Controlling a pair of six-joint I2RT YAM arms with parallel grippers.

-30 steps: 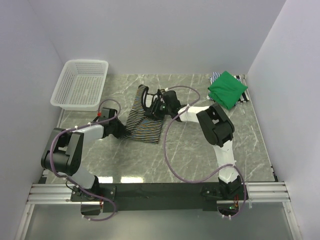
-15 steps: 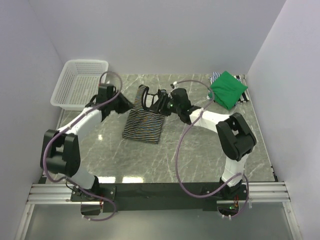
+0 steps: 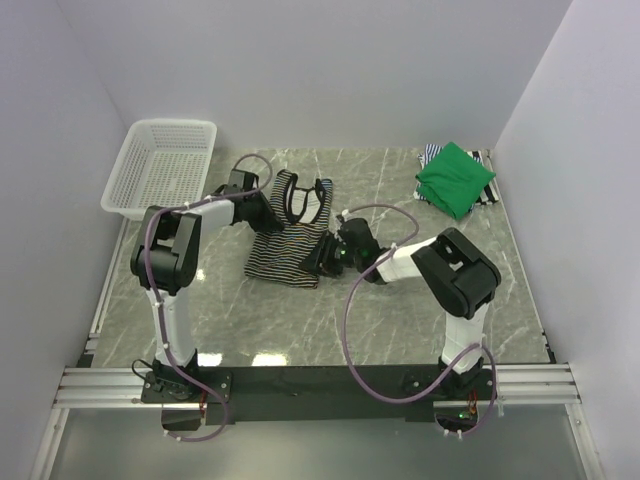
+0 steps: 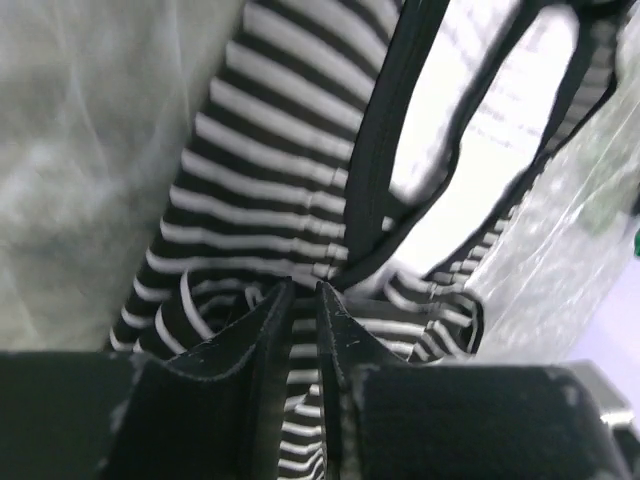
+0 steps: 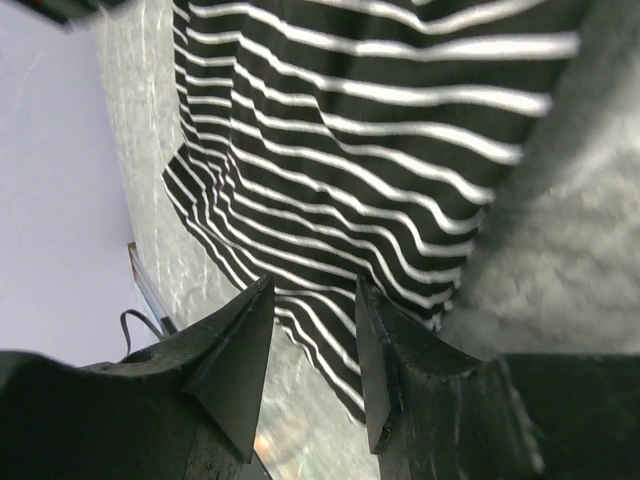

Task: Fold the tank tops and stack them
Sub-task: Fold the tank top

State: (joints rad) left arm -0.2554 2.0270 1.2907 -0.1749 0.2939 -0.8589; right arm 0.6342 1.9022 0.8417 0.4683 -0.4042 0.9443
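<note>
- Left gripper point(image 4: 305, 290) had its fingers pinched almost together on a bunched fold of the black-and-white striped tank top point(image 3: 290, 245), by the straps.
- Right gripper point(image 5: 313, 290) we found with fingers spread, at that top's near right corner.
- We saw the top spread mid-table point(image 3: 400, 300).
- Folded, the green tank top point(image 3: 455, 178) lay far right, on the blue-striped tank top point(image 3: 430, 153).

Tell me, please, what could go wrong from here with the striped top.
The left gripper seems to pinch bunched cloth of the black-and-white striped tank top near a strap, so lifting may drag the top crooked. The right gripper is open at the hem edge. It may close on too little cloth, and that side could slip out mid-fold.
</note>
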